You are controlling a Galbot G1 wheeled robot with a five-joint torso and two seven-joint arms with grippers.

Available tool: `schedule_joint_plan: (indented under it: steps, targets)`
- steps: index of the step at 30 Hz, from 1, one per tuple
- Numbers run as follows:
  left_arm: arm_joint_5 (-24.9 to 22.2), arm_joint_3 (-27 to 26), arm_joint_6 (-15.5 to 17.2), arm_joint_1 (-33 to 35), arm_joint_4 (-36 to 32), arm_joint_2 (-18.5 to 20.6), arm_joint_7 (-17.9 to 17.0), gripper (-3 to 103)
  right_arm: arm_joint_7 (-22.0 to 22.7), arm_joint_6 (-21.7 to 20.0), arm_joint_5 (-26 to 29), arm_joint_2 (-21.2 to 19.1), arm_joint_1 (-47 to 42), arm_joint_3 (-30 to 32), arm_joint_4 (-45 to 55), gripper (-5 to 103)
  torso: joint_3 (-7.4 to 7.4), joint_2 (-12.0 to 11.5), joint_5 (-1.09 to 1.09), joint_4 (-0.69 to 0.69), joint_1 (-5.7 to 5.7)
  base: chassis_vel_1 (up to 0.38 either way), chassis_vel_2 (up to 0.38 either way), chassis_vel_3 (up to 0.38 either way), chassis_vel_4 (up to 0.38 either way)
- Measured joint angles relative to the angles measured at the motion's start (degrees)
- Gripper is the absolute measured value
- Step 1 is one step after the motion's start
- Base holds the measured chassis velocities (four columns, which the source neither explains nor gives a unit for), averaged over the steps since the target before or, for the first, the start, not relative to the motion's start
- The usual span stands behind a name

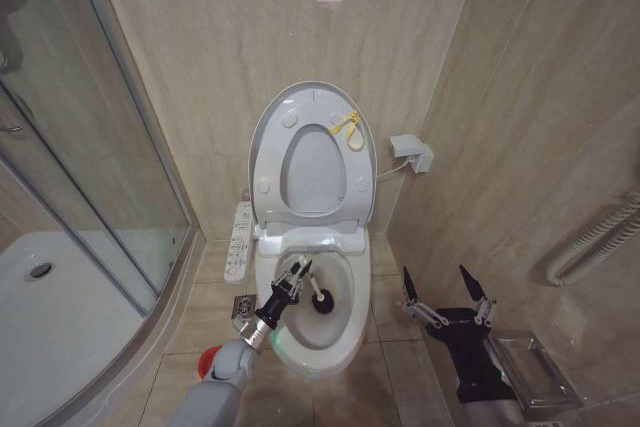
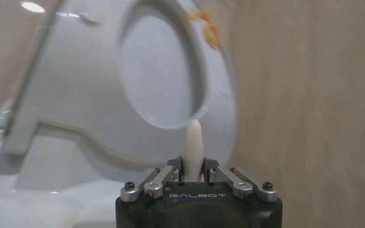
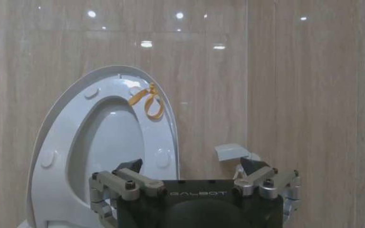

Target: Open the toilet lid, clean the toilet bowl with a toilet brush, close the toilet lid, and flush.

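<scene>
Head view: toilet lid (image 1: 312,152) raised against wall, yellow strap (image 1: 346,129) at its 1 o'clock. Left gripper (image 1: 300,274) over toilet bowl (image 1: 336,332), clamped on toilet brush (image 1: 322,299), head in the bowl. Left wrist view: white handle (image 2: 193,147) pinched, "GALBOT" legible. Right gripper (image 1: 446,290) at 4 o'clock of bowl, spread wide, holding nothing.

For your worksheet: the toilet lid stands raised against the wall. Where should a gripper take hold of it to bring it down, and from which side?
Grip the toilet lid near its top rim, probably at the yellow strap tied there. Come from the front, on the robot's right, where the open right gripper hangs free. The lid leans upright on the wall, so its back offers no access, and the top edge likely gives the most leverage.
</scene>
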Motion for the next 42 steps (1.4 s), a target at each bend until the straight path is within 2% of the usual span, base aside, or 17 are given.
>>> schedule_joint_plan:
  steps: [2, 3, 6, 8, 12, 14, 15, 18, 20, 27, 30, 38, 42]
  targets:
    - [-4.86, 1.05, -0.09, -0.61, -0.41, -1.38, -2.57, 21, 0.0, 0.0, 0.0, 0.0, 0.0, 0.0, 0.0, 100, 0.0, 0.0, 0.0, -0.02, 0.0, 0.0, 0.0, 0.0, 0.0]
    - [-4.86, 1.05, -0.09, -0.61, -0.41, -1.38, -2.57, 21, 0.0, 0.0, 0.0, 0.0, 0.0, 0.0, 0.0, 100, 0.0, 0.0, 0.0, -0.02, 0.0, 0.0, 0.0, 0.0, 0.0]
    - [-8.16, 2.02, -1.51, -2.24, 0.22, -4.04, -5.46, 21, 0.0, 0.0, 0.0, 0.0, 0.0, 0.0, 0.0, 100, 0.0, 0.0, 0.01, -0.03, 0.0, 0.0, 0.0, 0.0, 0.0]
    - [-8.66, 2.42, -2.44, -2.93, 1.12, -5.64, -6.17, 21, 0.0, 0.0, 0.0, 0.0, 0.0, 0.0, 0.0, 100, 0.0, 0.0, 0.01, -0.03, 0.0, 0.0, 0.0, 0.0, 0.0]
    - [-7.52, 3.2, -2.43, -2.47, 1.41, -6.03, -5.74, 21, 0.0, 0.0, 0.0, 0.0, 0.0, 0.0, 0.0, 100, 0.0, 0.0, 0.01, -0.01, 0.0, 0.0, 0.0, 0.0, 0.0]
    - [-2.63, 2.45, -2.66, -1.67, 2.45, -5.59, -4.16, 21, 0.0, 0.0, 0.0, 0.0, 0.0, 0.0, 0.0, 100, 0.0, 0.0, 0.0, -0.01, 0.0, 0.0, 0.0, 0.0, 0.0]
    - [-2.63, 2.45, -2.66, -1.67, 2.45, -5.59, -4.16, 21, 0.0, 0.0, 0.0, 0.0, 0.0, 0.0, 0.0, 100, 0.0, 0.0, 0.0, -0.01, 0.0, 0.0, 0.0, 0.0, 0.0]
    - [3.13, 0.61, -2.93, -0.72, 2.56, -4.16, -2.2, 21, 0.0, 0.0, 0.0, 0.0, 0.0, 0.0, 0.0, 100, 0.0, 0.0, 0.0, -0.01, 0.0, 0.0, 0.0, 0.0, 0.0]
    - [4.49, -0.23, -2.77, -0.08, 1.32, -2.76, -1.78, 21, 0.0, 0.0, 0.0, 0.0, 0.0, 0.0, 0.0, 100, 0.0, 0.0, 0.0, -0.01, 0.0, 0.0, 0.0, 0.0, 0.0]
    - [1.64, -2.54, 0.0, 4.08, -5.45, 0.95, -3.22, 21, 0.0, 0.0, 0.0, 0.0, 0.0, 0.0, 0.0, 100, 0.0, 0.0, -0.01, -0.03, 0.0, 0.0, 0.0, 0.0, 0.0]
    - [0.47, -4.5, 1.72, 8.63, -9.01, 2.16, -4.11, 21, 0.0, 0.0, 0.0, 0.0, 0.0, 0.0, 0.0, 100, 0.0, 0.0, -0.01, -0.01, 0.0, 0.0, 0.0, 0.0, 0.0]
    - [-2.7, -8.17, 3.95, 17.65, -13.52, 2.45, -5.35, 21, 0.0, 0.0, -0.01, 0.0, 0.0, 0.0, 0.0, 100, 0.0, 0.0, 0.0, -0.01, 0.0, 0.0, 0.0, 0.0, 0.0]
    - [-4.34, -8.73, 4.69, 19.26, -14.76, 2.32, -6.16, 21, 0.0, 0.0, 0.0, 0.0, 0.0, 0.0, 0.0, 100, -0.01, 0.0, 0.0, -0.02, 0.0, 0.0, 0.0, 0.0, 0.0]
